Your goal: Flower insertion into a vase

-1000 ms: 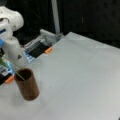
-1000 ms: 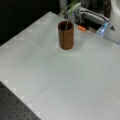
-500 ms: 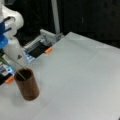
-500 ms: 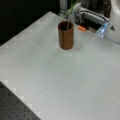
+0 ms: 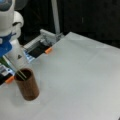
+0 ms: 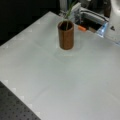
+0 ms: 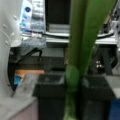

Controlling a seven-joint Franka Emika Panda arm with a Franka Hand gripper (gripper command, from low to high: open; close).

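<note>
The vase (image 5: 27, 85), a plain reddish-brown cylinder with straight sides, is standing upright on the white bench (image 5: 82, 75), toward a front view's lower left and, in a front view, near the top (image 6: 66, 35). A green flower stem (image 6: 68, 15) is leaning out of its open mouth, its lower end sitting inside; the wrist view is showing the stem (image 7: 80, 50) pinched between dark jaws.
</note>
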